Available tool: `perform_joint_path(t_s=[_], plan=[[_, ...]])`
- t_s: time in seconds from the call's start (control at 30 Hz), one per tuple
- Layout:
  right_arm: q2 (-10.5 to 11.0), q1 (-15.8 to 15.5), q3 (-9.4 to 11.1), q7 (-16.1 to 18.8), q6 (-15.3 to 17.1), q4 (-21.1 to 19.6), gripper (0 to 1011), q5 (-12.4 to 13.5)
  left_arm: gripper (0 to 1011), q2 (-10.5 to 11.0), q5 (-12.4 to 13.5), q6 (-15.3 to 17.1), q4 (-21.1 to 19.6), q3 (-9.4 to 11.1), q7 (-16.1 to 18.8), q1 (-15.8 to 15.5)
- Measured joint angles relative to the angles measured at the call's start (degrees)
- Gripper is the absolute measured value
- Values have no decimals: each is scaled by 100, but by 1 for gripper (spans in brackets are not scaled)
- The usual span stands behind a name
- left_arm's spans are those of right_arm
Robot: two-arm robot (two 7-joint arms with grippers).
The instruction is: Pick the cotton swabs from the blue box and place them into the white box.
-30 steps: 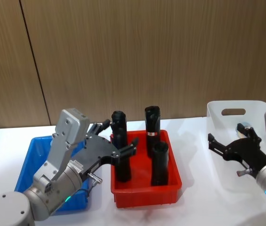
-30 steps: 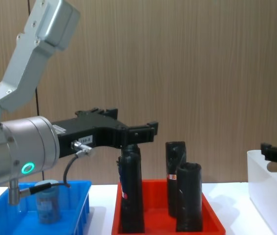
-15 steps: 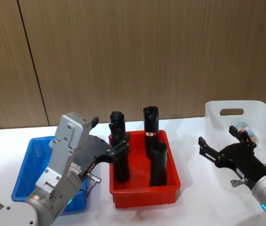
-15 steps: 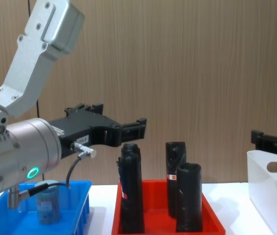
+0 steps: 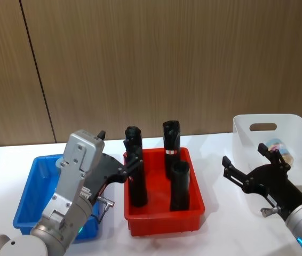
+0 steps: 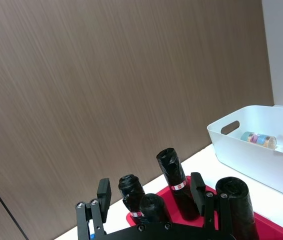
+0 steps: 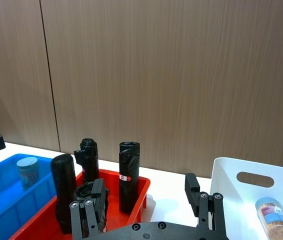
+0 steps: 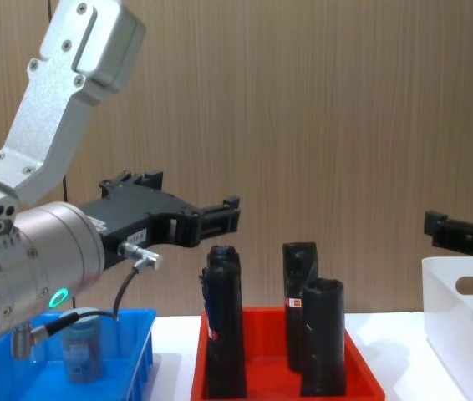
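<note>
One cotton swab jar (image 8: 80, 342) stands upright in the blue box (image 8: 133, 337), also seen as the jar (image 7: 27, 170) in the blue box (image 7: 1, 200). Another jar (image 5: 278, 147) lies on its side inside the white box (image 5: 271, 118); it is the jar (image 6: 259, 140) in the left wrist view and the jar (image 7: 271, 215) in the right wrist view. My left gripper (image 5: 118, 152) hangs open and empty in the air between the blue box (image 5: 33, 186) and the red tray. My right gripper (image 5: 243, 154) is open and empty, just left of the white box.
A red tray (image 5: 164, 218) stands between the two boxes and holds four tall black rolls (image 5: 180, 186) with red labels. A wooden wall runs behind the white table (image 5: 220, 234).
My right gripper has drawn back left out of the white box, leaving a jar lying inside. My left gripper has pulled back from over the red tray toward the blue box.
</note>
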Motion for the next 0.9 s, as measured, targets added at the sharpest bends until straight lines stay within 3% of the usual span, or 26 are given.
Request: perform_joint_path(t_s=[0.5, 0.9], plan=[[0, 2, 11, 43, 7, -3, 1001, 12, 1004, -1, 0, 0, 0, -2, 4, -3], [46, 87, 29, 537, 190, 73, 1002, 111, 1004, 0, -1, 3, 4, -4, 4, -4]])
